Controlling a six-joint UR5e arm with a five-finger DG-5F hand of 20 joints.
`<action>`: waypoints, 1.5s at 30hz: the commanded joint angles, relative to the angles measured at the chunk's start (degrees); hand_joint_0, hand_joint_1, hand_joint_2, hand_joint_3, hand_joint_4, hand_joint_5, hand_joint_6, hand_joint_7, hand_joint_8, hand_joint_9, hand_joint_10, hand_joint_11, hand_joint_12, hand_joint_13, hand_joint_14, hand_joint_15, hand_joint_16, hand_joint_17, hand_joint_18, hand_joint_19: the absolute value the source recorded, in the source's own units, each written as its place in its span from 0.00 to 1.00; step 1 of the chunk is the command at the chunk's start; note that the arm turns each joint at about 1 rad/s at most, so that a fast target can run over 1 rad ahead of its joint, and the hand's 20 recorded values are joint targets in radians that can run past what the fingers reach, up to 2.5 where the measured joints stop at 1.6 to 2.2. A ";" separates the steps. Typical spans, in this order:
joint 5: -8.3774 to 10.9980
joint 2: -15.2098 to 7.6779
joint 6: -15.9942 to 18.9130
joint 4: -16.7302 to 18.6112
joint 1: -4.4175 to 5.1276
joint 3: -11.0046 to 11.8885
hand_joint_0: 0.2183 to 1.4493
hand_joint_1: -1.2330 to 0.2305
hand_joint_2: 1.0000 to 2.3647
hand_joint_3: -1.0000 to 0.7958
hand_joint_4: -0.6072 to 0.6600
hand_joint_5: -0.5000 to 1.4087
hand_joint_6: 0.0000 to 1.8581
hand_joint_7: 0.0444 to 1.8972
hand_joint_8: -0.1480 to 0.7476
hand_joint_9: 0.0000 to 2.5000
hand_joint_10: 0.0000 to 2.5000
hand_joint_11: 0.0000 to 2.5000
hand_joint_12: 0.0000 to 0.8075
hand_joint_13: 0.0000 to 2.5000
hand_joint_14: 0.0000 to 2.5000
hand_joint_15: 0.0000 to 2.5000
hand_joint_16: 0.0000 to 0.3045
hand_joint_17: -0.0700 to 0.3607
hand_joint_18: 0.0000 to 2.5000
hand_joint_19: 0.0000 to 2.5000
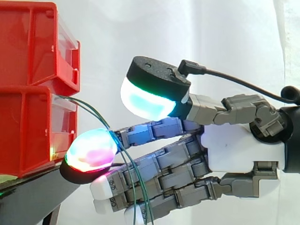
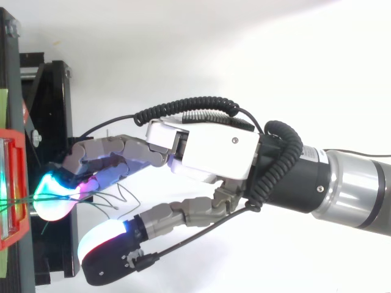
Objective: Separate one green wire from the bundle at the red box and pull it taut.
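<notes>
Several thin green wires [image 1: 132, 187] leave the front of the lower red bin [image 1: 28, 131], arch to the right and droop across my fingers. My hand [image 1: 239, 150] reaches in from the right, its fingers stretched almost straight toward the bin. One glowing fingertip [image 1: 91, 152] sits close to the bin's front, just under where the wires come out. The thumb is lifted well above the fingers, apart from them. From above, the hand [image 2: 214, 146] points left and loose green wire loops [image 2: 116, 198] lie between fingers and thumb. I cannot tell whether any wire is caught between fingers.
A second red bin [image 1: 33, 42] is stacked on the lower one. Both rest on a black stand [image 1: 28, 194], whose frame [image 2: 52, 122] lies under the fingertips in the top view. A white curtain forms the background.
</notes>
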 commanded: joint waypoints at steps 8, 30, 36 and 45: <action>-0.46 0.96 4.39 -3.24 -0.50 0.25 0.31 0.39 0.00 0.30 0.65 0.21 0.27 0.60 0.42 0.30 0.00 0.01 0.34 0.21 0.00 0.05 0.12 0.36 0.18 0.16; -0.55 1.22 4.83 -13.88 -1.29 4.99 0.30 0.47 0.00 0.30 0.62 0.23 0.27 0.68 0.43 0.34 0.00 0.03 0.35 0.23 0.00 0.06 0.12 0.36 0.20 0.17; -0.55 1.22 4.30 -13.79 -1.91 4.20 0.29 0.46 0.00 0.29 0.63 0.22 0.27 0.65 0.42 0.33 0.00 0.03 0.35 0.23 0.00 0.06 0.12 0.36 0.19 0.17; -2.04 1.22 4.39 -6.32 -3.31 -0.98 0.29 0.45 0.00 0.30 0.63 0.22 0.28 0.68 0.43 0.33 0.00 0.03 0.35 0.23 0.00 0.06 0.13 0.36 0.20 0.17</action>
